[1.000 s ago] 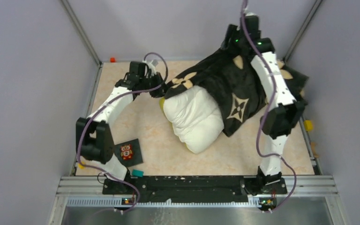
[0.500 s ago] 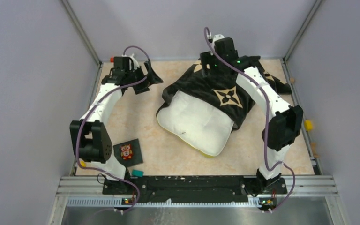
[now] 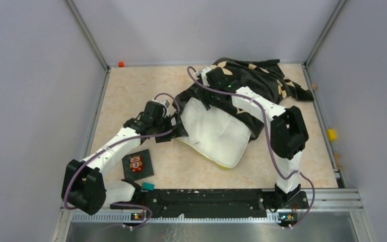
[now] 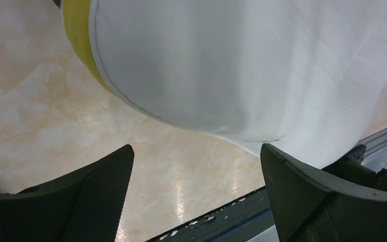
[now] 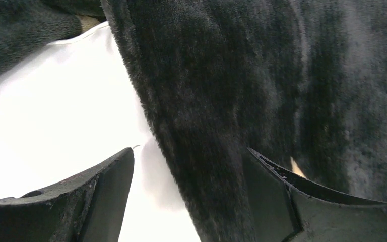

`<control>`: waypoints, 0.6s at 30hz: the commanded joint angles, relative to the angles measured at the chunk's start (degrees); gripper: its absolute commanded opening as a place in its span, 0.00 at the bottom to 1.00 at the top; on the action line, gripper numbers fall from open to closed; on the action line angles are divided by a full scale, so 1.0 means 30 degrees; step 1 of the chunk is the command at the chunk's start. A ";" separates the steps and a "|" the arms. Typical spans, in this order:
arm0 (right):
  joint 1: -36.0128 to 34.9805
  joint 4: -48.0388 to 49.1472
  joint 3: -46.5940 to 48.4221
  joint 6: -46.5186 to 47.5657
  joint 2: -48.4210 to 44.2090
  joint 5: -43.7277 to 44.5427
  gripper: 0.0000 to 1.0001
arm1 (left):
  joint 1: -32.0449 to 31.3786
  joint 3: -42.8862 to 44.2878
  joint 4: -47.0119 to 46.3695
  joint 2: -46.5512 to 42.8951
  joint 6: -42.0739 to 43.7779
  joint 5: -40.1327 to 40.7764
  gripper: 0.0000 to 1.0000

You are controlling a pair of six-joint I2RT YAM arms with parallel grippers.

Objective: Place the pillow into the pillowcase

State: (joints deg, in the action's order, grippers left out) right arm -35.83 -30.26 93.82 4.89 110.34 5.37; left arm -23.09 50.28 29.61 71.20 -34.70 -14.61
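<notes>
Both arms have come down since a second ago. Then they held the pillowcase [image 3: 254,80] up with the pillow [image 3: 214,133] bulging from its mouth. Now both lie flat on the table [image 3: 131,96], and the left gripper [image 3: 177,127] has let go and swung in low.

Taking the owl card [image 3: 136,164] as the mark, the pillow lies to its right and a little beyond. Most of it is bare, and only its far end is under the black mouth of the pillowcase, which trails off farther from the card still. The left gripper sits between the card and the pillow, its jaws spread wide and empty just short of the yellow-banded edge. The right gripper [image 5: 189,151] is beyond the pillow from the card, with its jaws apart astride the plush hem and not pinching it.

I judge the pillow light, very soft and springy, so it will fold and bulge rather than slide as a slab. It is best pushed or pinched at a corner seam by the yellow band. The case looks limp and velvety, likely to drag on the cotton, so hold it at the doubled hem of the mouth.

No brand or lettering can be read. The card shows only an owl picture with a 2 on its belly, and the case only cream flower motifs.
</notes>
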 commanded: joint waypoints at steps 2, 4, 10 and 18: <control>-0.0669 0.1166 0.1384 0.0526 0.1431 0.1899 0.76 | -0.1000 -0.1849 -0.5088 0.0737 -0.2718 0.0818 0.99; -0.0682 0.0992 0.2264 0.0081 0.2247 0.3211 0.72 | -0.0973 -0.2495 -0.7979 0.1470 -0.3545 0.0625 0.99; -0.1228 -0.0206 0.4788 -0.1728 0.2670 0.5480 0.16 | -0.0956 -0.2093 -1.2926 0.4059 -0.4753 -0.0659 0.51; -0.3326 -0.3606 0.8692 -0.5297 0.1592 0.2393 0.00 | -0.1594 0.1192 -1.2665 0.2658 -0.4170 -0.0928 0.00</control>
State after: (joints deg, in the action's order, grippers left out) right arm -41.21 -36.93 113.78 -3.66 119.98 19.27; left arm -26.83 46.26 0.05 83.74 -47.46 -17.30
